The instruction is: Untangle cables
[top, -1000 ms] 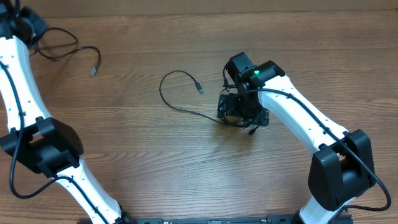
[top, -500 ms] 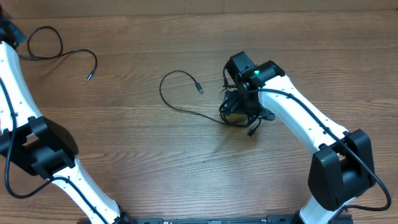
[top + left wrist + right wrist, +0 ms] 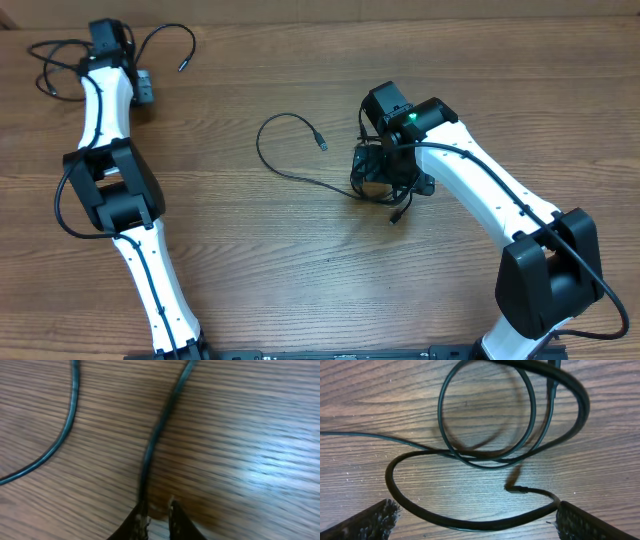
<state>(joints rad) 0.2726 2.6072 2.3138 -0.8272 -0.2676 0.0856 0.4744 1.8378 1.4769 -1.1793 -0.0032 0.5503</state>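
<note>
**Operator:** What sits nearest me?

**Spotter:** Your right gripper (image 3: 477, 520), over the middle of the wooden table (image 3: 300, 270). Its fingers (image 3: 370, 520) are spread as wide as they go, one at each lower corner of your wrist view, and they grip nothing. Between and just ahead of them lies a small tangle of cables (image 3: 385, 185), all black. Up close, you see a thin strand closing into a round loop (image 3: 485, 415). A heavier-looking cord (image 3: 445, 517) sweeps under it from the left finger to just beside the right one, then hooks back left. A short stub end (image 3: 512, 488) pokes out inside that curve.

**Operator:** And past that?

**Spotter:** A loose strand (image 3: 275, 165) leaves the tangle to the left, flat on the wood. It bows round into an open hook and ends in a small pale plug tip (image 3: 321, 142), well apart from your gripper.

**Operator:** The left side?

**Spotter:** Your left gripper (image 3: 157, 510) is out at the far left corner. Its fingertips are nearly together, with a sliver of wood showing between them. A thin dark cord (image 3: 160, 425) runs down to the left fingertip, but the view is blurred. I cannot tell whether it is pinched or only touching. A second strand (image 3: 70, 415) curves beside it. From overhead, the far cable (image 3: 60, 55) lies in slack loops around that wrist. One end arcs right to a small tip (image 3: 183, 67).
</note>
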